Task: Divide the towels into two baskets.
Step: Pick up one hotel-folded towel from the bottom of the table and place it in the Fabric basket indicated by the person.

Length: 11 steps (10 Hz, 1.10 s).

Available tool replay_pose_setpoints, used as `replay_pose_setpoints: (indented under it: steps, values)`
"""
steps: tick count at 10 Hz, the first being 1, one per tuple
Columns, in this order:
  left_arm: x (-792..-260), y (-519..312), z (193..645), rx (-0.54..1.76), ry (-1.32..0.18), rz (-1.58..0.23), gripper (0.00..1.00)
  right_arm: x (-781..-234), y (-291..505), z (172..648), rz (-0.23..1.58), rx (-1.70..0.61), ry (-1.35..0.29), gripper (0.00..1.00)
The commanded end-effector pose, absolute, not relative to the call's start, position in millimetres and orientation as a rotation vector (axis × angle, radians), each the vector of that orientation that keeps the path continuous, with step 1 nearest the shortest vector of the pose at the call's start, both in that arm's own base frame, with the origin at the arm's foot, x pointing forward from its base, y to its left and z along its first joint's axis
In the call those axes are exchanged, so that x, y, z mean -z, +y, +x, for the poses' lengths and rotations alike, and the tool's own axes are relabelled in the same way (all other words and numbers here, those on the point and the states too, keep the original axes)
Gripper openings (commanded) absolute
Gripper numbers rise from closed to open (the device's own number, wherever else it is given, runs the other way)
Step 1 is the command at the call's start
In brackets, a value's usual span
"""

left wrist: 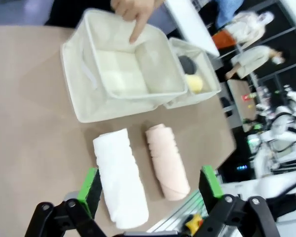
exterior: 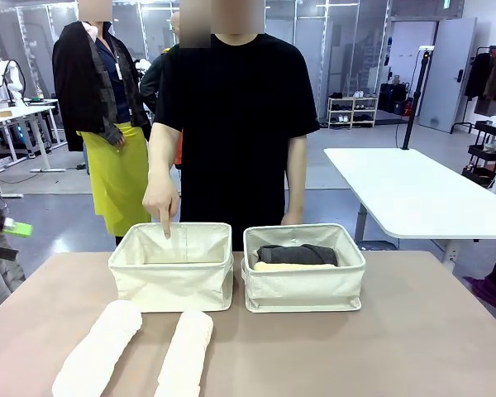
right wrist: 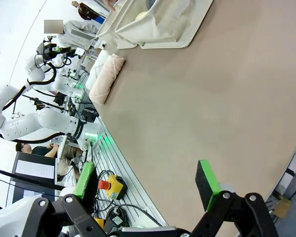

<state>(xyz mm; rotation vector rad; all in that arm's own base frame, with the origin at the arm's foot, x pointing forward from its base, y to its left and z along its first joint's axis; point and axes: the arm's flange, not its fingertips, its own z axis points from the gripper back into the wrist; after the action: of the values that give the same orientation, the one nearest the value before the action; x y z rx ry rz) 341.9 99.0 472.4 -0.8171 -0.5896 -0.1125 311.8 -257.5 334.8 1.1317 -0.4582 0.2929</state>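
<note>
Left end effector [left wrist: 149,183] and right end effector [right wrist: 146,180] gape wide, empty.

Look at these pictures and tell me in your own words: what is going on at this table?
A person's hand points a finger into the empty left basket. The right basket already holds a dark grey towel and a pale yellow towel. The left white towel and the right pale pink towel lie side by side on the table before the baskets, not yet sorted. The left tool hangs open above them, holding nothing; the right tool is open over bare table.
</note>
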Motion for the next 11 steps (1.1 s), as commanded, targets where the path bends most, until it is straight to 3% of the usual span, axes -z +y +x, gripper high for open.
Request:
replay_pose_setpoints:
  steps: [1, 7, 11]
  values:
    - [-448, 44, 317, 0.165, -0.497, -0.612, 1.00, -338, -257, 308, 1.121, -0.293, -0.448, 1.00]
    - [-383, -30, 322, 0.132, -0.289, -0.288, 1.00, -338, -257, 308, 1.121, -0.293, -0.448, 1.00]
    - [-347, -56, 300, 0.084, -0.213, -0.170, 1.00, -338, -257, 308, 1.121, -0.293, -0.448, 1.00]
